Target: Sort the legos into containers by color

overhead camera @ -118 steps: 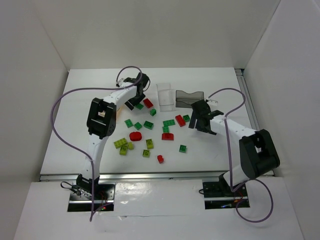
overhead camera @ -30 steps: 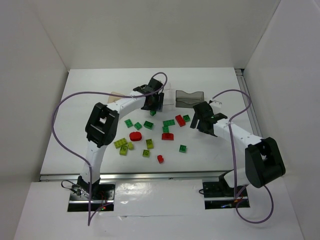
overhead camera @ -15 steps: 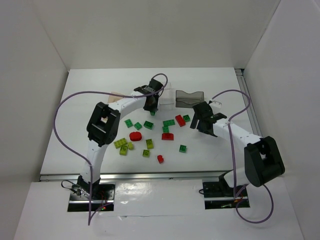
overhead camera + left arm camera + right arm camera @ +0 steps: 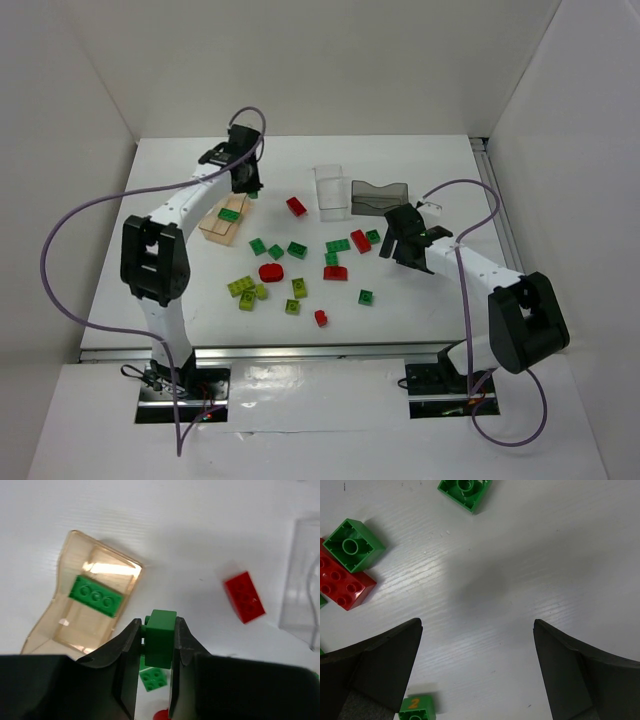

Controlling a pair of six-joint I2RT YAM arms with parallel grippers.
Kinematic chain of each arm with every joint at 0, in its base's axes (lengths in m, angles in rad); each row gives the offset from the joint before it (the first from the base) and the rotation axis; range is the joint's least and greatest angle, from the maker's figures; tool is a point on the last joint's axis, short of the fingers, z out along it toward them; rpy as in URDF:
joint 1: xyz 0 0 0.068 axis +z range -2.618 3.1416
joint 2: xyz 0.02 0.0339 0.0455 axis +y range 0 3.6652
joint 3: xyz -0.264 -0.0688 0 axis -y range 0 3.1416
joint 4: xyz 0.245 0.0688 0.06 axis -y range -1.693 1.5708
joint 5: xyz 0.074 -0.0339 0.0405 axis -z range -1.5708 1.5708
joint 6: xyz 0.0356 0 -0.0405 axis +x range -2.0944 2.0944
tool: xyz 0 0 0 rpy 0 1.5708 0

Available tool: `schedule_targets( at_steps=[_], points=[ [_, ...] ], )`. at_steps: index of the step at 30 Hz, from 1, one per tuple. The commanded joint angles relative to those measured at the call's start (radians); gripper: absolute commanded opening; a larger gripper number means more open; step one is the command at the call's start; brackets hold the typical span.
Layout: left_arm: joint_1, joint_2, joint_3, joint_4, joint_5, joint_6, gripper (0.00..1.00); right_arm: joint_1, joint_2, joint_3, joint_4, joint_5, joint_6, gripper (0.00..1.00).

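My left gripper is shut on a dark green lego, pinched between both fingers and hanging just off a corner of the tan container. One green lego lies inside that container. A red lego lies between it and the clear container. The dark grey container stands to the right of the clear one. My right gripper is open over bare table, with nothing between its fingers.
Loose legos are scattered mid-table: green ones, red ones and lime ones. In the right wrist view, green legos and a red one lie left of the gripper. White walls surround the table.
My left arm has swung left from beside the clear container to the tan container, its gripper now shut on a green lego. The right arm has stayed put.
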Motion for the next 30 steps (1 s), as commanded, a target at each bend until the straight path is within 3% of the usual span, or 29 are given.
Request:
schedule_targets(
  at_steps=[1,5,7,8,11,12,14,18,22,26,29,30],
  points=[
    [0.057,-0.011,-0.021,-0.043,-0.021,-0.046,0.21,0.01,0.007,0.007,-0.01,0.014,0.006,1.0],
    [0.122,0.046,0.011,-0.066,-0.021,-0.08,0.21,0.01,0.007,0.007,-0.01,0.014,0.006,1.0],
    [0.137,0.069,0.029,-0.08,-0.043,-0.112,0.29,0.01,0.007,0.007,-0.01,0.014,0.006,1.0],
    [0.15,0.08,0.039,-0.089,-0.043,-0.112,0.39,0.01,0.007,0.007,-0.01,0.014,0.006,1.0],
    [0.16,0.112,0.08,-0.107,-0.034,-0.112,0.88,0.01,0.007,0.007,-0.01,0.014,0.006,1.0],
    [0.16,0.112,0.08,-0.107,-0.034,-0.112,0.93,0.01,0.007,0.007,-0.01,0.014,0.006,1.0],
    [0.15,0.077,0.068,-0.107,-0.044,-0.112,0.95,0.01,0.007,0.007,-0.019,0.014,0.006,1.0],
    [0.058,-0.037,-0.035,-0.096,-0.067,-0.08,0.79,0.01,0.007,0.007,-0.019,0.014,0.006,1.0],
    [-0.066,-0.118,-0.161,-0.135,-0.086,-0.165,0.79,0.01,0.018,-0.002,-0.009,0.005,0.006,1.0],
    [-0.1,-0.137,-0.277,-0.161,-0.121,-0.439,0.87,0.01,0.039,-0.002,0.001,-0.009,0.006,1.0],
    [-0.111,-0.137,-0.351,-0.12,-0.107,-0.538,0.91,0.01,0.039,-0.002,0.001,-0.009,0.006,1.0],
    [-0.111,-0.137,-0.372,-0.11,-0.107,-0.557,0.96,0.01,0.028,-0.002,0.001,-0.009,0.006,1.0]
  ],
)
